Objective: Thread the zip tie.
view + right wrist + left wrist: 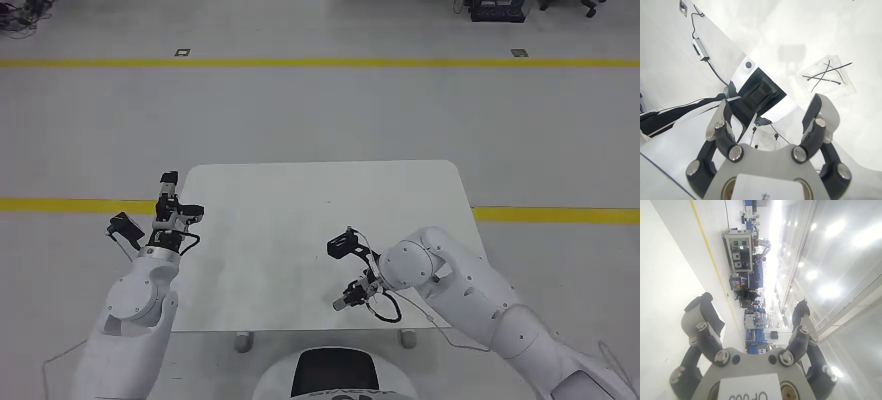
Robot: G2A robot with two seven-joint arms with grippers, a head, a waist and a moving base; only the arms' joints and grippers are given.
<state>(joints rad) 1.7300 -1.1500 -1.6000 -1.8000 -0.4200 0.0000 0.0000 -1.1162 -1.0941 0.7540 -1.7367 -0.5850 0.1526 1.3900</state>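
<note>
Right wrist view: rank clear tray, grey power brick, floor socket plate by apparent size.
1. clear tray
2. grey power brick
3. floor socket plate, cut off at the edge
Apparent size only; distances from the camera differ.

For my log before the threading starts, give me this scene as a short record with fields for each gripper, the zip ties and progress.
Left gripper: fingers apart, empty, at the left edge of the white rectangular table
Right gripper: fingers apart, empty, over the table's near right part
Zip ties: several thin black plastic zip ties, loose and crossed, in a clear plastic tray
Progress: none held, threading not yet begun
</note>
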